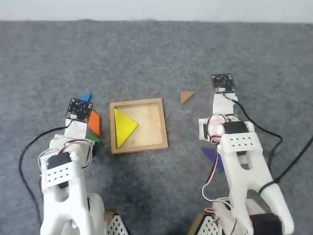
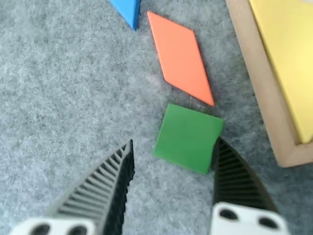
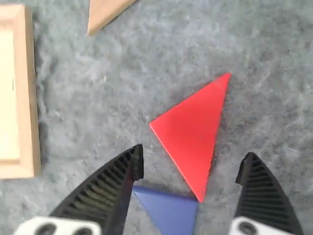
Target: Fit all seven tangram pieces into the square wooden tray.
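The square wooden tray [image 1: 137,103] lies mid-table with a yellow triangle [image 1: 123,126] in its left half. My left gripper [image 2: 173,143] hangs open just above a green square [image 2: 188,138], one finger at the square's edge by the tray wall [image 2: 259,83]. Beyond the square lie an orange parallelogram [image 2: 181,57] and a blue triangle [image 2: 126,9]. My right gripper [image 3: 194,152] is open over a red triangle [image 3: 194,129], its fingers on either side of the triangle's near point. A dark blue triangle [image 3: 168,210] touches that point. A tan triangle [image 3: 105,12] lies farther off.
Grey felt covers the table. The tan triangle [image 1: 186,96] sits alone to the right of the tray's far corner. The orange piece [image 1: 95,122] and green piece [image 1: 93,138] crowd the tray's left wall. Cables trail from both arms near the front edge.
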Controlling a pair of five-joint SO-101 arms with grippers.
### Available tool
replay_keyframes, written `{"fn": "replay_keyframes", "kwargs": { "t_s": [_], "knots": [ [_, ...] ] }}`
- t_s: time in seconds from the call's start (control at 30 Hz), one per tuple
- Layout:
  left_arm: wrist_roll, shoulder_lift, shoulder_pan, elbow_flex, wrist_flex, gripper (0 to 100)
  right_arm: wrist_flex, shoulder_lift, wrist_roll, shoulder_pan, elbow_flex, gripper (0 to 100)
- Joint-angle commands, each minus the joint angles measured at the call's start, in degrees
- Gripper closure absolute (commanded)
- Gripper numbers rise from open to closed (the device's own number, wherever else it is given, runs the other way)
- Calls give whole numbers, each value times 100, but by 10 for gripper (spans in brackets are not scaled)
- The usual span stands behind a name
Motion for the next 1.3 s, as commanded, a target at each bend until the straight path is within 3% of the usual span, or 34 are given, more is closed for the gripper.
{"fn": "replay_keyframes", "kwargs": {
  "t_s": [0.0,0.43,0.67,0.97,1.13,1.27],
  "knots": [
    [44,-158,-9,-57,-105,753,-101,321,-158,66,-492,689],
    [44,-158,-18,-57,-105,753,31,2932,-132,224,-2092,686],
    [44,-158,-18,-57,-105,753,321,3099,-88,171,-2295,551],
    [44,-158,-18,-57,-105,753,171,3099,-79,-31,-2312,596],
    [44,-158,-18,-57,-105,753,-4,3424,-492,-13,-2444,621],
    [44,-158,-18,-57,-105,753,470,3873,-466,13,-3024,638]
  ]
}}
